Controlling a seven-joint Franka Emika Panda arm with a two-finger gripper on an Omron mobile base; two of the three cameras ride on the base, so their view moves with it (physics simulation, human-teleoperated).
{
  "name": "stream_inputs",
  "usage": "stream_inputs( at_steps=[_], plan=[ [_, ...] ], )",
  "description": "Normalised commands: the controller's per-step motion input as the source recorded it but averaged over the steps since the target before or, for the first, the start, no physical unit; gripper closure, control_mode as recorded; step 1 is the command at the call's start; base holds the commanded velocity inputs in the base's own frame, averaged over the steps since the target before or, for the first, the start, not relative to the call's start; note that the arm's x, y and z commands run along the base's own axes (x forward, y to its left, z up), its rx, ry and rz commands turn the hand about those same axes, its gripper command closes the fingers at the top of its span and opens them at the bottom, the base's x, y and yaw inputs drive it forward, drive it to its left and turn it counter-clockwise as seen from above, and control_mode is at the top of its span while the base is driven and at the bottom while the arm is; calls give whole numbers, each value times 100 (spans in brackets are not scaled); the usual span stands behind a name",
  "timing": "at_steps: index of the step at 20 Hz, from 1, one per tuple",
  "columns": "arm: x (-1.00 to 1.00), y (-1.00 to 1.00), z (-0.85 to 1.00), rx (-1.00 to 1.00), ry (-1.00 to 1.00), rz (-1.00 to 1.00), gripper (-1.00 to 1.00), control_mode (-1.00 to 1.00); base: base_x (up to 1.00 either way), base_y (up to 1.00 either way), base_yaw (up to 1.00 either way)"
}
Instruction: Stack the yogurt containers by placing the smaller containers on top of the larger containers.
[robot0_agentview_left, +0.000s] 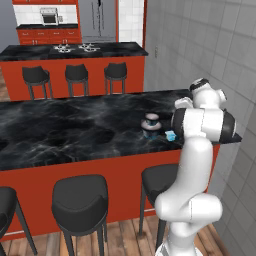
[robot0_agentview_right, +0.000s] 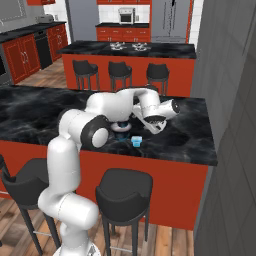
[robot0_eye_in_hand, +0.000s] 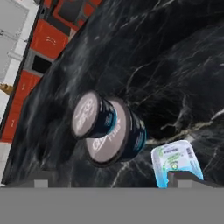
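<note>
While the white arm bends over the black marbled counter (robot0_agentview_left: 60, 130), its fingers (robot0_eye_in_hand: 41, 181) stand spread wide with nothing between them, their two dark tips rising at the bottom of the hand view. On the counter near its front edge sits the wide tub (robot0_eye_in_hand: 120, 140), its pale pinkish lid up and a blue band round its dark body. The dark cup (robot0_eye_in_hand: 94, 116) with the pale top rests on that lid, off toward one side of it. In the left base view the pair reads as one small tower (robot0_agentview_left: 151, 125), standing just left of the arm's elbow. The light-blue cup (robot0_eye_in_hand: 175, 162) stands on the counter just beside the tub, apart from it, with a printed label on its top; one dark fingertip rises in front of it. Black stools (robot0_agentview_left: 80, 200) line the counter's red front.
</note>
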Motion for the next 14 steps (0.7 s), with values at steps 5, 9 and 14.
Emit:
stream_inputs(
  at_steps=[5, 9, 14],
  plan=[
    [-38, 0, 14, -6, 0, 10, -100, -100, 0, 0, 0],
    [-45, 0, 14, -5, 0, 9, -100, -100, 0, 0, 0],
    [-33, 10, 17, -10, 0, 12, -100, -100, 0, 0, 0]
  ],
)
